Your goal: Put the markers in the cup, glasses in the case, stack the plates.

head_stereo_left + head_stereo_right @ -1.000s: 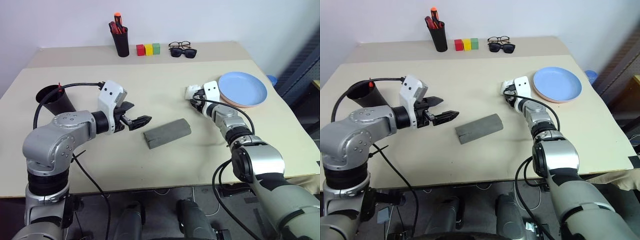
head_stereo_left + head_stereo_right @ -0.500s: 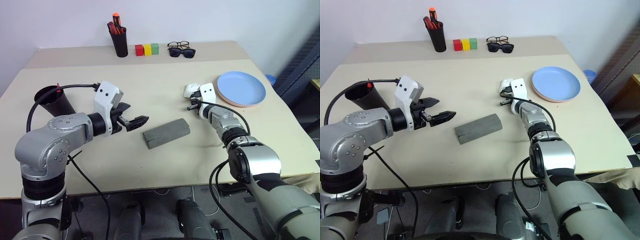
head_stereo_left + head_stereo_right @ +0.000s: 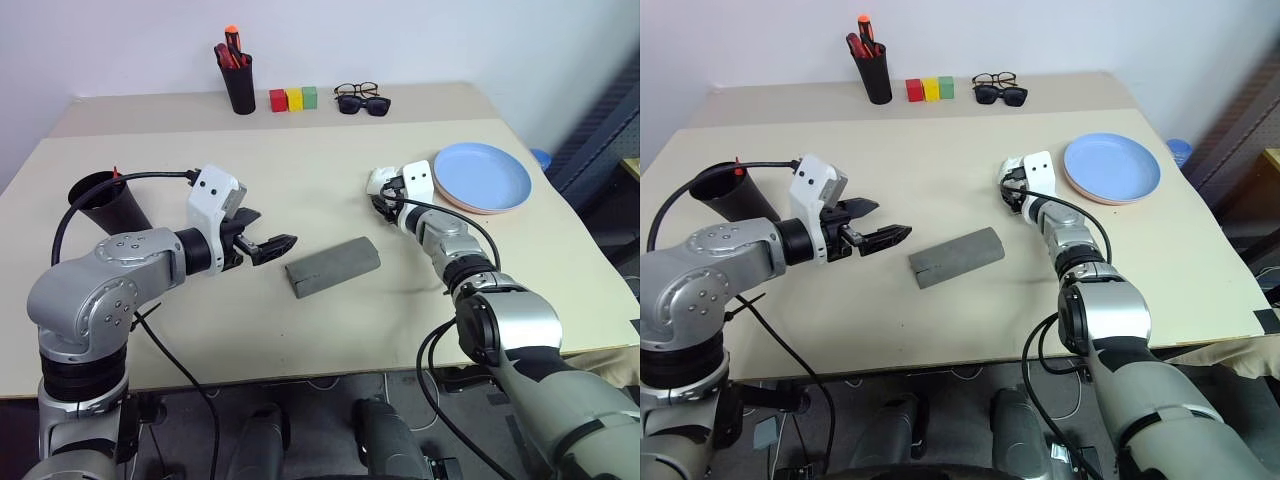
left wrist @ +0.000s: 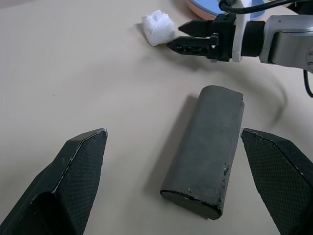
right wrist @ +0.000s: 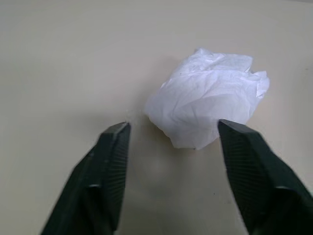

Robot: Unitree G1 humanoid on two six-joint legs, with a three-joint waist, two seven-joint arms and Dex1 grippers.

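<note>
While the left gripper (image 3: 277, 243) hovered with fingers spread beside the closed case (image 3: 333, 266), the right gripper's (image 5: 171, 142) parted fingers flanked a crumpled tissue (image 5: 208, 103), ungrasped.

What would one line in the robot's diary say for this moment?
left claw: open, above closed grey case | right claw: open, at crumpled white tissue | blue plate: stacked on pink
</note>
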